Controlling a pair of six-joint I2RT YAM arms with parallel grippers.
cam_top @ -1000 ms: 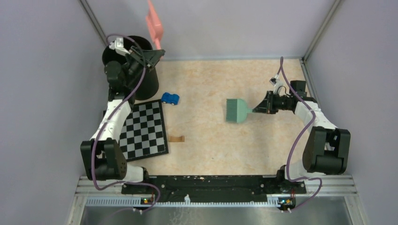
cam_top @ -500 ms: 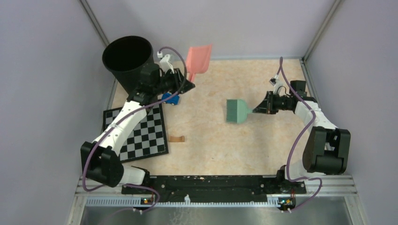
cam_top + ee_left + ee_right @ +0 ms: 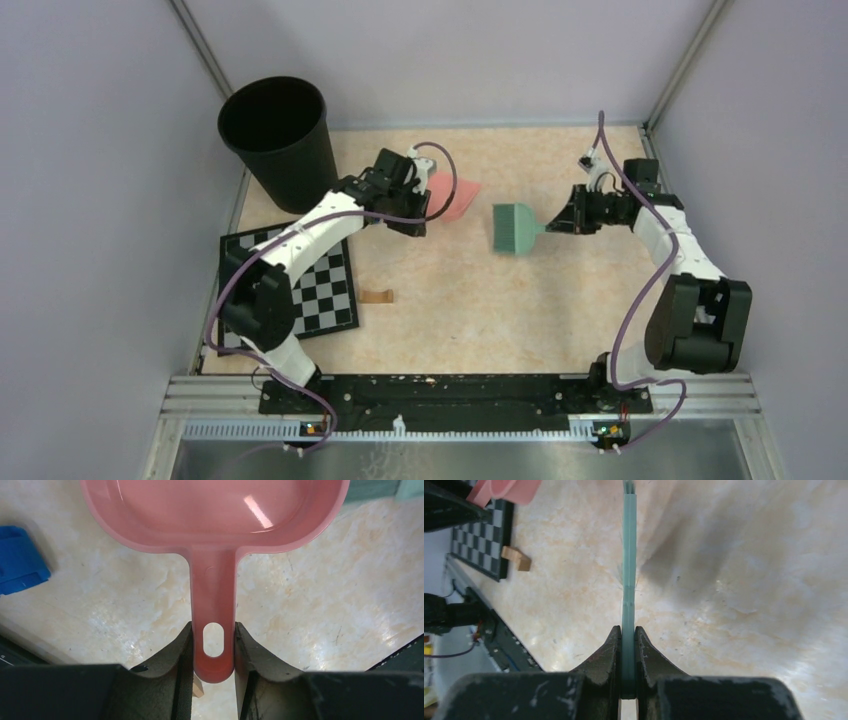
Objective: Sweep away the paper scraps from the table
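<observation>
Plainly, the table point(image 3: 560, 300) beneath both grippers shows no scraps that I can make out. The left gripper point(image 3: 214, 652) clamps the dustpan point(image 3: 215, 510) handle; the right gripper point(image 3: 628, 645) pinches the brush point(image 3: 513, 228). Best to lay the pan's lip flat before the brush, then sweep low.

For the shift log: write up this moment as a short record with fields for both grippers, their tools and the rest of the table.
left gripper: shut on the pink dustpan, at its handle
right gripper: shut on the green brush, at its handle
tools: dustpan mouth toward brush head, apart
paper scraps: none visible on the table
black bin: upright, far left corner
chequered board: left side, wooden block beside it
blue toy car: left of the dustpan in the left wrist view
</observation>
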